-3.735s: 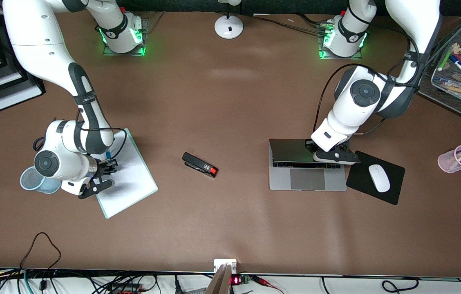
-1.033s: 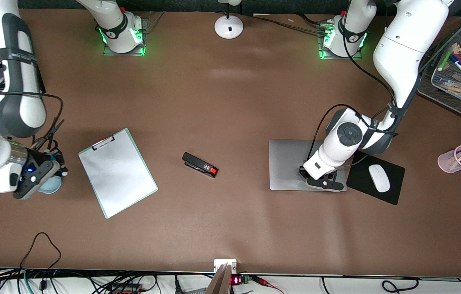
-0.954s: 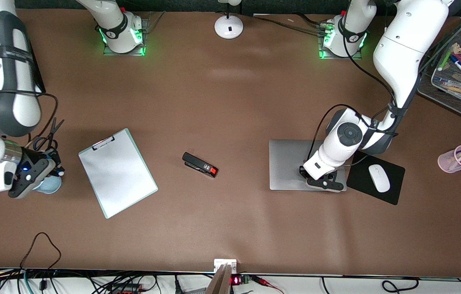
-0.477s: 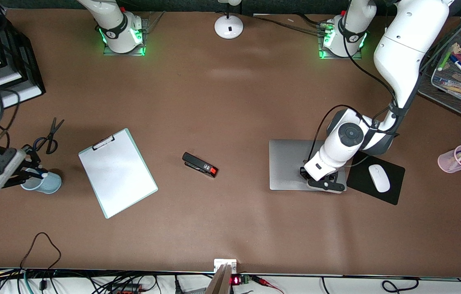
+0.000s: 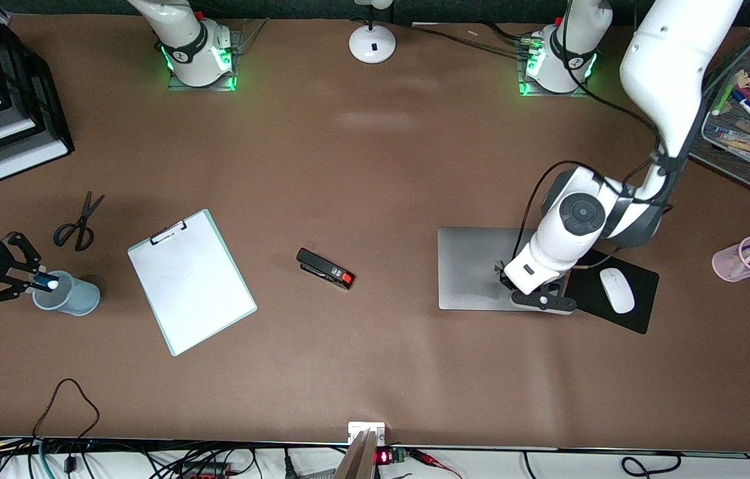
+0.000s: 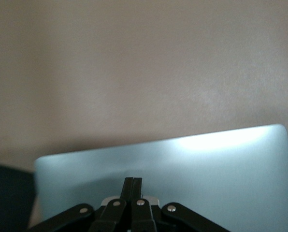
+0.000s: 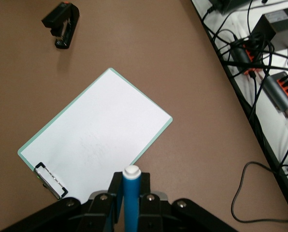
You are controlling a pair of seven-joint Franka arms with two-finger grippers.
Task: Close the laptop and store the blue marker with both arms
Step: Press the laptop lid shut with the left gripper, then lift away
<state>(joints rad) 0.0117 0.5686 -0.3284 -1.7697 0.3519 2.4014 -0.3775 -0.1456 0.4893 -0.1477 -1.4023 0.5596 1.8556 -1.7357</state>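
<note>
While the right gripper (image 5: 28,284) hangs over the grey cup (image 5: 69,298) at the right arm's end of the counter, jaws clenched on the blue marker (image 5: 44,284), a release off the rim could drop it beside the cup; the left gripper (image 5: 543,297) sits low over the closed laptop (image 5: 471,267), jaws pinched shut on nothing.

From the left wrist, the laptop (image 6: 182,169) lid lies flat just under the shut jaws (dragging could scuff it).

From the right wrist, the marker (image 7: 131,198) stands between the jaws, white end outward, clipboard (image 7: 95,133) below.
</note>
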